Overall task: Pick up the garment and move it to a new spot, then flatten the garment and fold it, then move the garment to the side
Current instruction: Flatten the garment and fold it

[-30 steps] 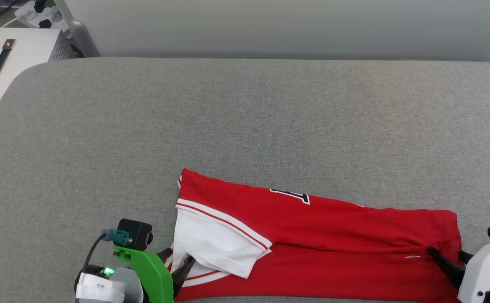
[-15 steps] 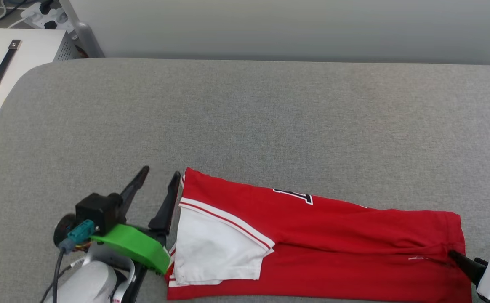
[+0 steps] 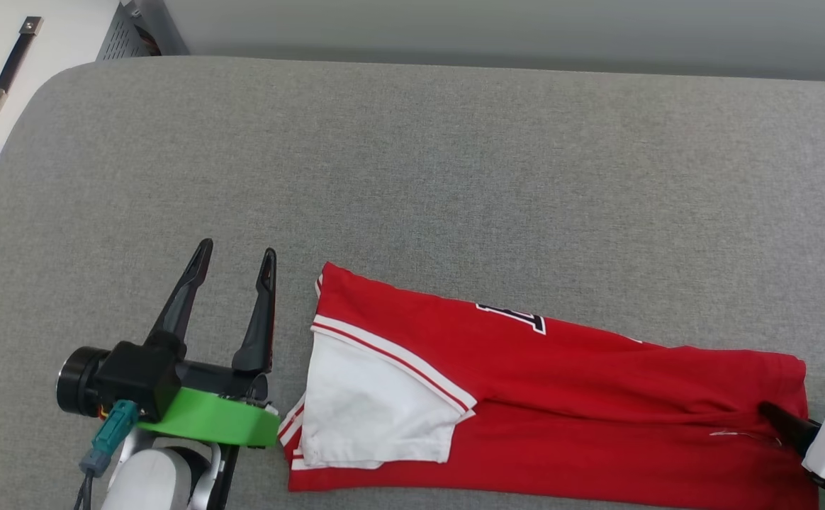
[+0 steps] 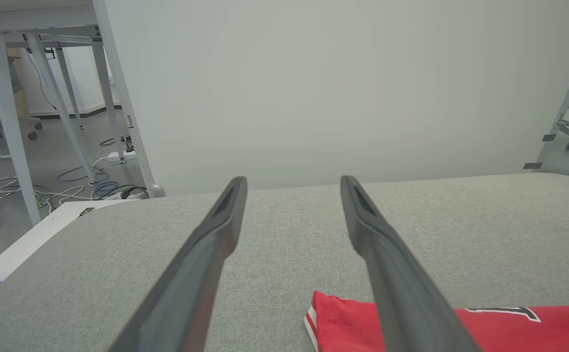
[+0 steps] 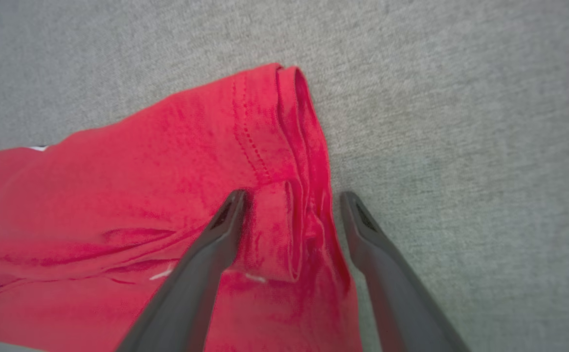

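Note:
The garment (image 3: 554, 397), a red T-shirt folded into a long strip with a white sleeve (image 3: 370, 411) on top, lies along the near edge of the grey surface. My left gripper (image 3: 237, 255) stands open just left of the shirt's collar end, holding nothing; the left wrist view shows a red corner of the garment (image 4: 336, 322) under its right finger. My right gripper (image 5: 292, 200) is open above the shirt's hem end (image 5: 284, 146), one finger over the red cloth and the other over bare grey fabric. In the head view one dark fingertip (image 3: 774, 412) of it lies on the hem.
The grey padded surface (image 3: 455, 177) stretches wide behind the shirt. A white cabinet with a dark handle (image 3: 8, 64) stands off its far left corner. A pale wall panel (image 4: 338, 88) rises behind, with table legs and cables on the floor (image 4: 69, 146) to the left.
My left gripper let go of the sleeve end, lifted and swung out to the left of the shirt, fingers spread. The white sleeve settled flat. The camera tilted down slightly.

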